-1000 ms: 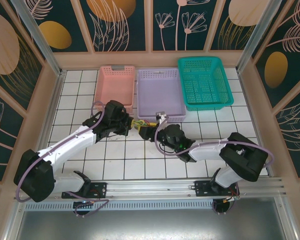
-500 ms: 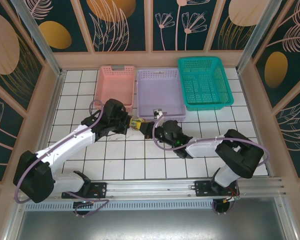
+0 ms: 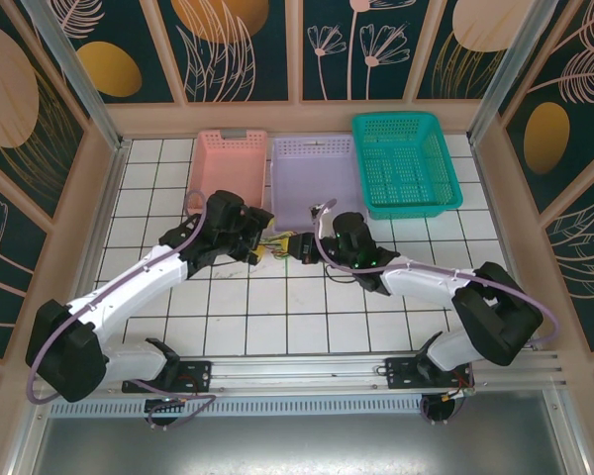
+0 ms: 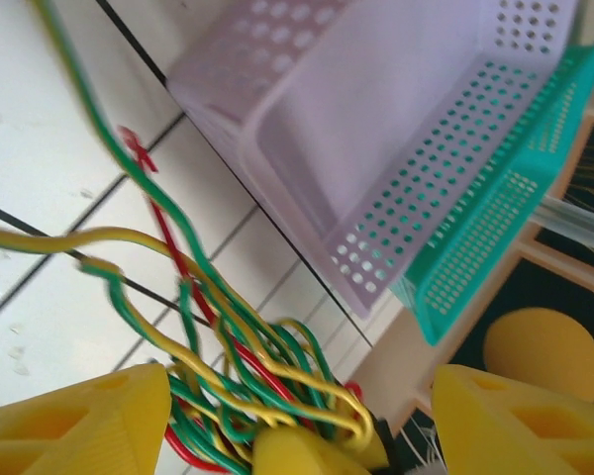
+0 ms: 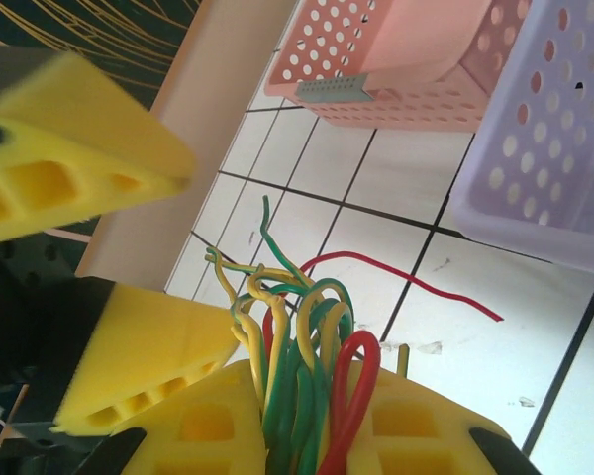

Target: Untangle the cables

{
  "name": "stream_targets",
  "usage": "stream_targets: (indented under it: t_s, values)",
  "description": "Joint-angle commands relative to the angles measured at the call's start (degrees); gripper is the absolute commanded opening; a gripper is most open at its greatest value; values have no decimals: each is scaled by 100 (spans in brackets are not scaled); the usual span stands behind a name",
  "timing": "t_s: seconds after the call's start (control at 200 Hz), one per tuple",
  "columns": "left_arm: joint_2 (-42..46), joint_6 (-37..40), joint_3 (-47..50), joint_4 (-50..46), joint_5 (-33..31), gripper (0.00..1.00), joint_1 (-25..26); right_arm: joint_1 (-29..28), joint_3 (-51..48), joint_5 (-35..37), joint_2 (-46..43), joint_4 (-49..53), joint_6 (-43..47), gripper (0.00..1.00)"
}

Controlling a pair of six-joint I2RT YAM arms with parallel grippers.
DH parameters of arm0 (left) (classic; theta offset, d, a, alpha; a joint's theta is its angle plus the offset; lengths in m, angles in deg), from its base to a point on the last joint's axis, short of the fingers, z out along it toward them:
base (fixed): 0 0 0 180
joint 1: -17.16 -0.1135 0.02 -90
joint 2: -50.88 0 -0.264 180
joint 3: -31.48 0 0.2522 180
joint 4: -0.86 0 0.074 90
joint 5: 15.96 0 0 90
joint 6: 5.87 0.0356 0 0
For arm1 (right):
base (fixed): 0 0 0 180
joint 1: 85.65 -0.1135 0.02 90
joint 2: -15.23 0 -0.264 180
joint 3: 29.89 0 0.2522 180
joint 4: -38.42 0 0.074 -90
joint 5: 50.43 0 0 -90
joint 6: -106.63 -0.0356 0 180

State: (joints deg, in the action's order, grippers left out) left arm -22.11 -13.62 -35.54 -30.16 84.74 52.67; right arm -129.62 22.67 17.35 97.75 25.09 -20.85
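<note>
The cables (image 3: 275, 245), a knot of yellow, green and red wires, are held in the air above the white-tiled counter (image 3: 277, 307), just in front of the lilac basket (image 3: 317, 146) and between the two claws. One end of the bundle is clamped in the right claw (image 5: 302, 421), from whose yellow pads the loose wire ends are fanned out over the tiles. The left claw (image 4: 299, 386) is held released, its jaws spread wide to either side of the tangle.
</note>
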Motion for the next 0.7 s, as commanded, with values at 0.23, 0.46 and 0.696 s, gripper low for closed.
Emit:
stream_targets:
  t_s: [0.23,0.46,0.696]
  values:
    - [-175,290,-74,-210,327,71,97,55,346,-670,-174,284,354,0]
    - [-436,397,-90,69,411,61,106,54,336,-1246,-246,193,406,0]
    - [-679,575,-209,183,461,51,131,82,408,-1555,-204,372,522,0]
